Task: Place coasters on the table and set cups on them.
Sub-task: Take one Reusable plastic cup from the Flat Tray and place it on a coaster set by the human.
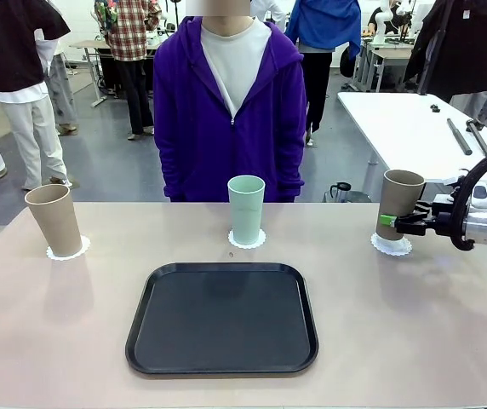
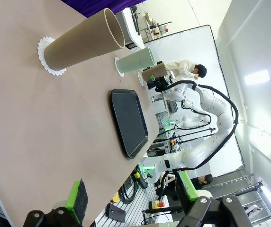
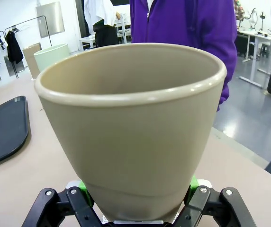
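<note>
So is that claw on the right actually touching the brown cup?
Touching. The right wrist view shows the right gripper with its jaws pressed against both sides of the beige-brown cup, green pads flush on its lower wall.

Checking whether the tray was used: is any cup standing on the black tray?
No: the black tray is bare in the front view, and two cups stand on coasters on the table beyond it, while the right gripper holds the third just above its coaster.

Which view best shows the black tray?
The front view: the whole black tray lies square to the camera, empty. The left wrist view shows it whole but tilted and farther off; the right wrist view catches one corner.
</note>
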